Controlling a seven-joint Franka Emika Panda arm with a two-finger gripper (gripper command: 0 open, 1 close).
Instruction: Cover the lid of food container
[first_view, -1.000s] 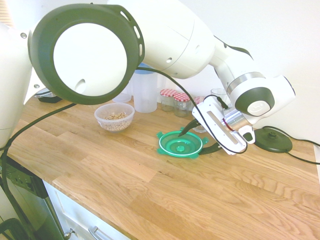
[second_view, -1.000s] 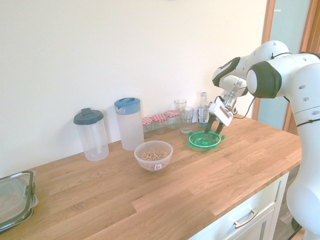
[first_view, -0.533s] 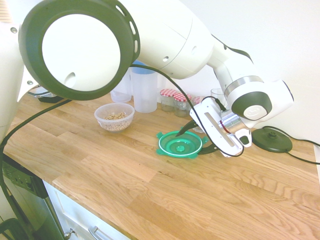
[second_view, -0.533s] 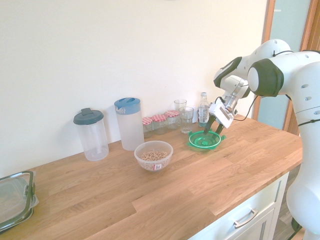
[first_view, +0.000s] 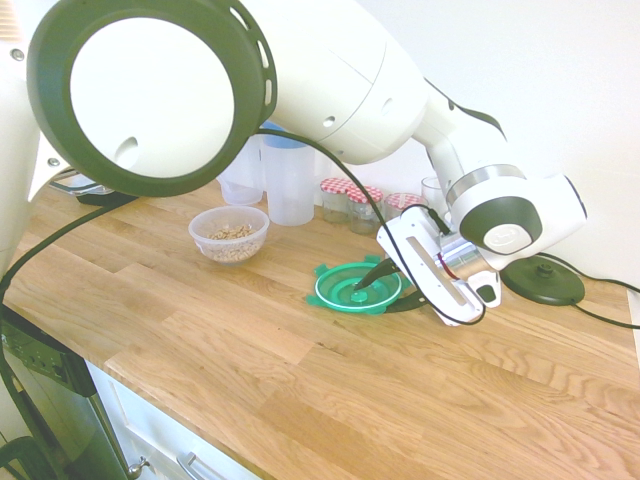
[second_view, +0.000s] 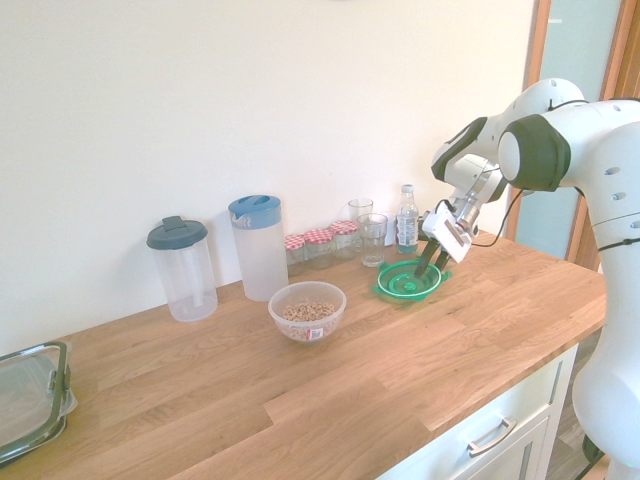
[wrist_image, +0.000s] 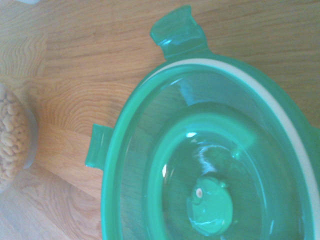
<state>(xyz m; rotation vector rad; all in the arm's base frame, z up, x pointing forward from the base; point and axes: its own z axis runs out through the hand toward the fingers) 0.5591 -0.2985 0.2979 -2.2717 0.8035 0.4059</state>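
- My pincer (first_view: 374, 290), right of centre in the first exterior view, has its fingers apart at the lid (first_view: 358, 288); contact undetermined.
- Desk (first_view: 300, 350): wood-grained, above pale cabinet fronts; plain light wall (second_view: 250, 90) behind.
- Food container (second_view: 307, 313), centre of the second exterior view: small label, illegible.
- Bottle (second_view: 407, 220), upper right: label unreadable.
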